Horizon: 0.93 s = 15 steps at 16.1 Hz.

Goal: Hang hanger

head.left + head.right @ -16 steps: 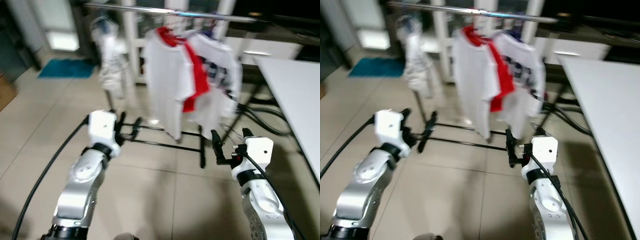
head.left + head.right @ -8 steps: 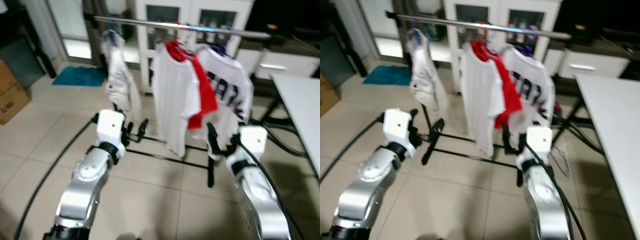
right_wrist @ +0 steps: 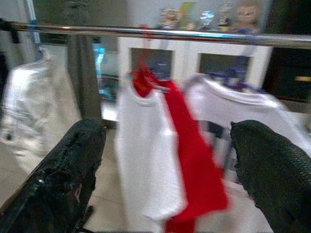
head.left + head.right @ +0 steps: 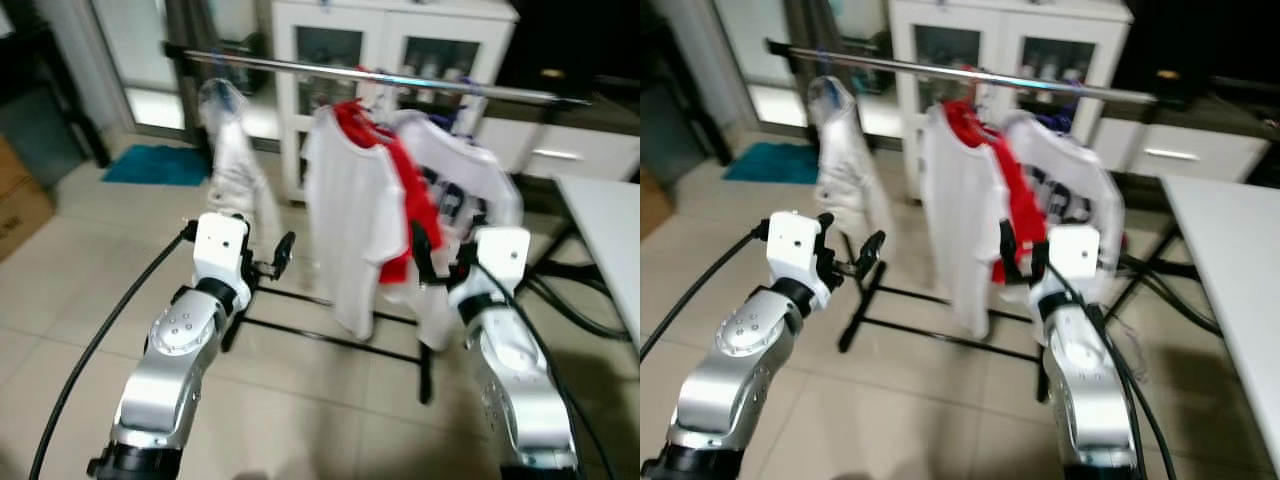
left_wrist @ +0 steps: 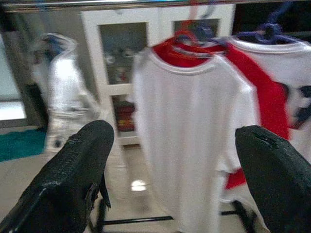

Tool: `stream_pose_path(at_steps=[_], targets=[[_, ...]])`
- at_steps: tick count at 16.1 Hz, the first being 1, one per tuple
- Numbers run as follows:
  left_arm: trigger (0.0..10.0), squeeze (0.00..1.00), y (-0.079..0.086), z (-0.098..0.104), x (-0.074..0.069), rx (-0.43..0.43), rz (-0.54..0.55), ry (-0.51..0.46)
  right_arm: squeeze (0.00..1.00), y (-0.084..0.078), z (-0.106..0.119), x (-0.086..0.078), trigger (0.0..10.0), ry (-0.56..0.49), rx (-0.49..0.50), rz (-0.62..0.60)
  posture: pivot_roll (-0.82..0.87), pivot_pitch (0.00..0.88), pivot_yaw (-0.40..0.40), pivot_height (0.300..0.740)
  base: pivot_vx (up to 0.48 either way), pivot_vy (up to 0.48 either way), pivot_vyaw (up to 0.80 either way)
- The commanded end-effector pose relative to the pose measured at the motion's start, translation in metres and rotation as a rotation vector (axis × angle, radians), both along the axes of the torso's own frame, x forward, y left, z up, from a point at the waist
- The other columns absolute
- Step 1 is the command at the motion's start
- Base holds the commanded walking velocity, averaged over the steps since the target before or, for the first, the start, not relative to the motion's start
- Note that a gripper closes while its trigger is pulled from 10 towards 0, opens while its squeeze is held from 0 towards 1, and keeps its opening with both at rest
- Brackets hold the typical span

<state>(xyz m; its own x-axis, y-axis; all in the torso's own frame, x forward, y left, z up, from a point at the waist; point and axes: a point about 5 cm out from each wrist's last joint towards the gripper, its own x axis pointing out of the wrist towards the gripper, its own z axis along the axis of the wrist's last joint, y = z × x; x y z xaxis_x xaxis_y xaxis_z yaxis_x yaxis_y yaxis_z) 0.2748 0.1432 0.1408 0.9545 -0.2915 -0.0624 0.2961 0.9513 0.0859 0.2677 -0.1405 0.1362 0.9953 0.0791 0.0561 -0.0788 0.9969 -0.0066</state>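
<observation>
While four garments hang on one rail (image 4: 400, 78) — a pale one (image 4: 232, 160), a white shirt, a red shirt (image 4: 350, 220) and a printed white shirt (image 4: 470, 190) — the left tool (image 4: 278, 256) and right tool (image 4: 428, 262) are raised before them, fingers apart, holding nothing. Blurred red (image 5: 187, 38) and blue hangers (image 5: 266, 34) sit hooked on the rail; a white cabinet (image 4: 400, 40) stands behind, a worktop (image 4: 610, 215) on the right.

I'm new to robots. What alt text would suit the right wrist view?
Two open black fingers of the robot's right hand frame a metal clothes rail, where a white shirt, a red shirt, another white shirt and a pale garment hang.
</observation>
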Motion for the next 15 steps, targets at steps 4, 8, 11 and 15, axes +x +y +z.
stream_pose_path(at_steps=[4,8,11,15], targets=[[10.0,1.00,0.000,0.002,0.003,0.016,0.005,-0.002,1.00,-0.004,0.002,0.002,10.0,-0.006,-0.002,-0.018,0.04,0.000,-0.005,0.740,0.339,0.000,0.00],[10.0,1.00,-0.002,0.001,0.002,0.016,0.001,-0.004,1.00,-0.005,0.009,0.003,10.0,-0.028,0.062,-0.012,0.04,0.000,-0.012,0.740,0.336,0.000,0.00],[10.0,1.00,-0.003,0.002,0.001,0.005,-0.007,-0.011,0.58,0.004,0.006,-0.001,10.0,-0.014,0.098,0.074,0.04,0.000,-0.015,0.740,0.323,0.000,0.00],[10.0,1.00,-0.007,0.002,-0.001,0.005,-0.036,-0.016,0.00,0.001,-0.006,-0.003,10.0,0.066,0.147,0.019,0.04,0.000,-0.015,0.740,0.000,0.089,0.00]])
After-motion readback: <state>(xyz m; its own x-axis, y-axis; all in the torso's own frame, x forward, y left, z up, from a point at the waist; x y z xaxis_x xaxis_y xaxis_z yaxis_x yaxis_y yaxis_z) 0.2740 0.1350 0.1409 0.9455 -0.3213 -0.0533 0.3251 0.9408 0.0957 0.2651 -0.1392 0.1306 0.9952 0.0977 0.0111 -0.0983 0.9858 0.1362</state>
